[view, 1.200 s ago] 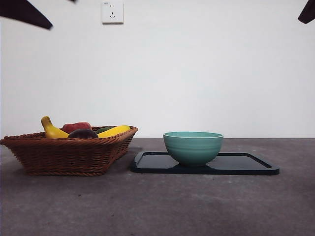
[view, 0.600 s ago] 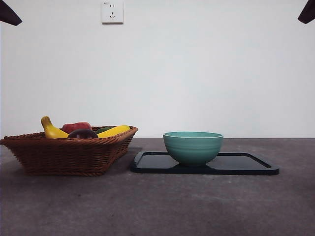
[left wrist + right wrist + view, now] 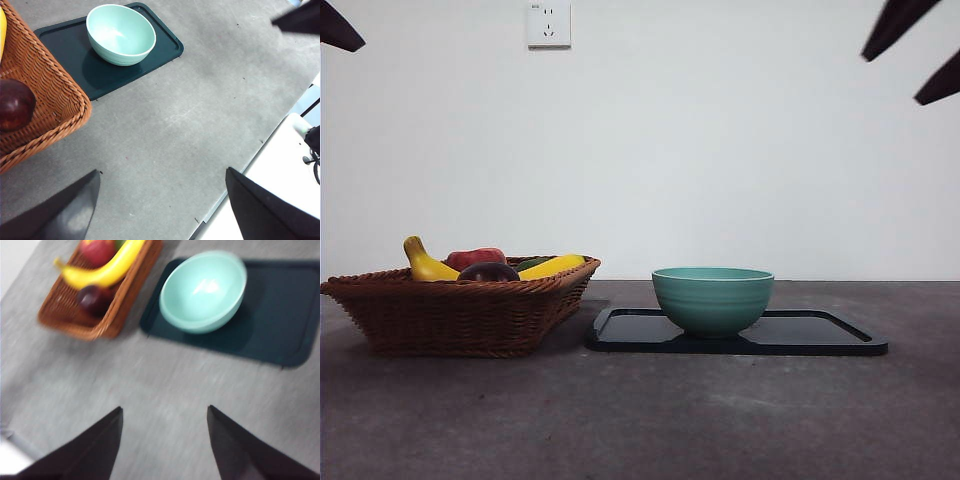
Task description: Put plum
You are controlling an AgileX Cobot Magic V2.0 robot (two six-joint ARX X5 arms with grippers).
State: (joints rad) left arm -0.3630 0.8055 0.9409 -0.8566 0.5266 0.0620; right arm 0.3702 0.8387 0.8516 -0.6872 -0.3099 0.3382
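The plum [image 3: 488, 272] is located in the wicker basket [image 3: 460, 310], against the near wall, beside a banana [image 3: 552, 266] and in front of the red fruit [image 3: 475, 258]. In the left wrist view the plum [image 3: 15, 104] is seen resting inside the basket rim [image 3: 60, 95]. Both grippers are held high above the table and well apart from the plum. The left gripper [image 3: 162, 205] is seen with its jaws spread wide and nothing held between them. The right gripper [image 3: 165, 440] is likewise seen with its jaws parted and empty. The bowl [image 3: 712, 298] is seated on the dark tray [image 3: 820, 335], just beside the basket. The right wrist view is blurred.
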